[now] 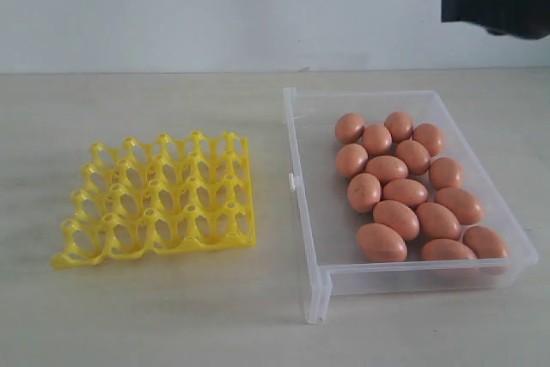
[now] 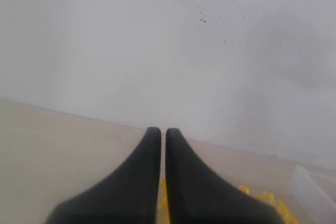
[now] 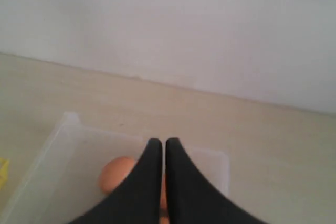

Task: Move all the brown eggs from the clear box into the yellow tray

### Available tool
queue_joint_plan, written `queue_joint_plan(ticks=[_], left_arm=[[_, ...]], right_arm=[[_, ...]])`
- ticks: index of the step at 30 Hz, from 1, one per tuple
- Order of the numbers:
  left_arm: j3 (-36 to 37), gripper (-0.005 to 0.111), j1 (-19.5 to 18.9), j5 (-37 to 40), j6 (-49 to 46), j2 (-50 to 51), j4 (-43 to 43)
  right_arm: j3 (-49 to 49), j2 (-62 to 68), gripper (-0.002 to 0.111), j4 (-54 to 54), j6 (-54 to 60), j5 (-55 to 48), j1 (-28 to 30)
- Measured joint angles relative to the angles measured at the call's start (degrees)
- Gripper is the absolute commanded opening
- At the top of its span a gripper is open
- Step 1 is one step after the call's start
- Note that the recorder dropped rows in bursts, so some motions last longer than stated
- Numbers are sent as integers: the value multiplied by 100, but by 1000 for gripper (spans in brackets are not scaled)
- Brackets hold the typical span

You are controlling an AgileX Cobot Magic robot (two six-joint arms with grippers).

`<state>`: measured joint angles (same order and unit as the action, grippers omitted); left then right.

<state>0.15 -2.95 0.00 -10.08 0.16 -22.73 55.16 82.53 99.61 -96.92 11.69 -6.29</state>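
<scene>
Several brown eggs (image 1: pixel 406 192) lie clustered in the middle and right of the clear box (image 1: pixel 305 212). The yellow tray (image 1: pixel 159 199) sits to the left of the box with all its cups empty. My right gripper (image 1: pixel 449 9) hangs high above the box's far right corner; in its wrist view my right gripper (image 3: pixel 158 142) is shut and holds nothing, with brown eggs (image 3: pixel 115 174) and the clear box's wall (image 3: pixel 37 166) below it. My left gripper (image 2: pixel 159 131) is shut and empty, with a bit of the yellow tray (image 2: pixel 262 199) beneath it. The left arm is outside the exterior view.
The things rest on a pale wooden table (image 1: pixel 172 315) that ends at a white wall (image 1: pixel 215 6) behind. The left edge of the box floor (image 1: pixel 322 195) is bare.
</scene>
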Motion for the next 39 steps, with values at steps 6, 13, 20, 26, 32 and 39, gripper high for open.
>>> queue_joint_plan(ticks=[6,13,20,26,32,39], left_arm=[[0,4,0,0,0,0,0],[0,4,0,0,0,0,0],[0,4,0,0,0,0,0],[0,4,0,0,0,0,0],[0,4,0,0,0,0,0],[0,4,0,0,0,0,0]], right_arm=[[421,631,0,-138,-629,1466,0],[1445,644,0,-156,-138,4774,0],[2053,634,0,-1,-1044,5737,397],[2175,417,0,-326,-511,5708,357],[2188,-636,0,-120,352,2774,169],[1768,-1538,0,58,1177,-1227,169]])
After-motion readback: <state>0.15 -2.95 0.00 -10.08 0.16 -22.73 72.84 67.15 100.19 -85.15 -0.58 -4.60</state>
